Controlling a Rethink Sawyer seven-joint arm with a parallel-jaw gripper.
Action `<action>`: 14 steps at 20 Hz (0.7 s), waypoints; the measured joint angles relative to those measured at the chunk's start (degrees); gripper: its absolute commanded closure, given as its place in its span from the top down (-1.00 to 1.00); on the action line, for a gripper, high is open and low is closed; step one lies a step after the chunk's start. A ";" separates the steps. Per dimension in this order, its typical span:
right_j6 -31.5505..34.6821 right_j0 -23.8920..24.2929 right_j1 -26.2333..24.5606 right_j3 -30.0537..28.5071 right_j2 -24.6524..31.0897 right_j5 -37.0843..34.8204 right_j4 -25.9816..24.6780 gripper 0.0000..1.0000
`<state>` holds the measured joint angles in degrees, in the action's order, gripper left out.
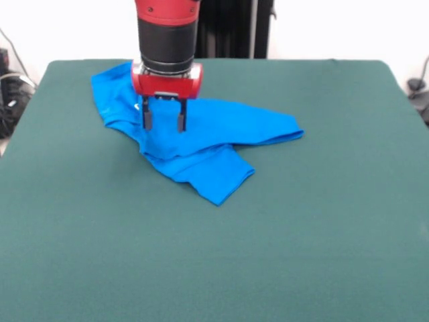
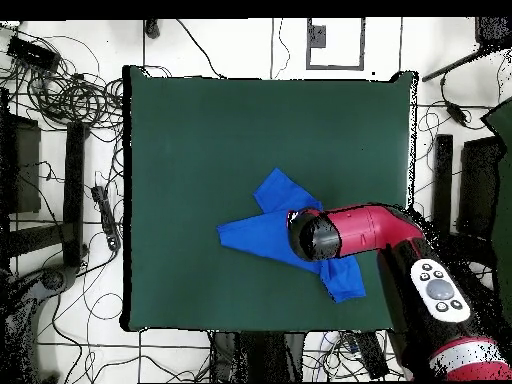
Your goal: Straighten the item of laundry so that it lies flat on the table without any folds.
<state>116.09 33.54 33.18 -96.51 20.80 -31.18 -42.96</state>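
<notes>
A crumpled bright blue T-shirt [image 1: 201, 144] lies folded over itself on the far half of the dark green felt desk [image 1: 214, 255]; above it, the red and black arm's gripper [image 1: 163, 123] hangs with fingers apart

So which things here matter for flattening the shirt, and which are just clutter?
Job:
- crumpled bright blue T-shirt
- dark green felt-topped table
- red and black gripper, open above the shirt

Clutter:
- black cables on the floor around the table
</notes>
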 measured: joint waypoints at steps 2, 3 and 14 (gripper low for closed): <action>0.00 -0.38 -0.08 0.00 -0.40 -0.01 0.00 1.00; 0.00 -0.55 -0.17 0.01 -0.58 0.00 0.00 1.00; 0.00 -2.54 -2.75 0.05 -3.46 0.26 -0.08 1.00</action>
<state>116.09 31.00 30.42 -96.46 17.34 -30.92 -43.05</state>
